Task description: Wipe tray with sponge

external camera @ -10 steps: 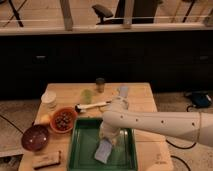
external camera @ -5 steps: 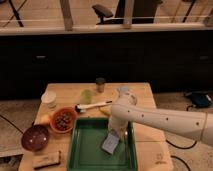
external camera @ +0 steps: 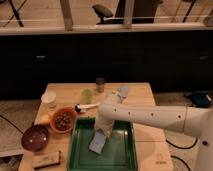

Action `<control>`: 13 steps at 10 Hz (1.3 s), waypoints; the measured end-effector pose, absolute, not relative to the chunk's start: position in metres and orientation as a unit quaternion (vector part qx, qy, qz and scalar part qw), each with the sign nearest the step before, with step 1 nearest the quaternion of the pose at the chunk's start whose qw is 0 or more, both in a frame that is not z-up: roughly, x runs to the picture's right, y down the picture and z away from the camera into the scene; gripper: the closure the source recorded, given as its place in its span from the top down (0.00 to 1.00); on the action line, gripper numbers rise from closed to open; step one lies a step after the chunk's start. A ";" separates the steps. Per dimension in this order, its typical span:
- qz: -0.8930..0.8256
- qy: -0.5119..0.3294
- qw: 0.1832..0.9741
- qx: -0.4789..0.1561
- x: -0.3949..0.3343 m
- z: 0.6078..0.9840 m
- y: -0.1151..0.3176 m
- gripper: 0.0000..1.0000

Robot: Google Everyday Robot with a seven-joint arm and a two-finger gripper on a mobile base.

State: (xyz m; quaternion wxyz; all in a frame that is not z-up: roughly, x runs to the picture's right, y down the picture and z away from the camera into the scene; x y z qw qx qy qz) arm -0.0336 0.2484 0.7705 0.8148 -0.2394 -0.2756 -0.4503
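The gripper (external camera: 103,132) is hanging low over the middle of the green tray (external camera: 125,159), its jaws clenching the far end of the pale sponge (external camera: 97,144). The sponge is lying inside the tray with its long axis running near to far, its free near end pointing slightly left toward the tray's front-left corner. The white arm (external camera: 150,116) is reaching in from the right. On the desk (external camera: 137,92), an orange bowl (external camera: 63,120) and a dark bowl (external camera: 35,137) are sitting left of the tray.
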 end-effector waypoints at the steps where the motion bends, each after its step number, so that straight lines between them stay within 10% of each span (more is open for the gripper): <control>1: -0.459 -0.283 0.809 -0.234 -0.035 0.762 0.255 0.00; 13: -0.443 -0.236 0.830 -0.244 0.008 0.816 0.235 0.00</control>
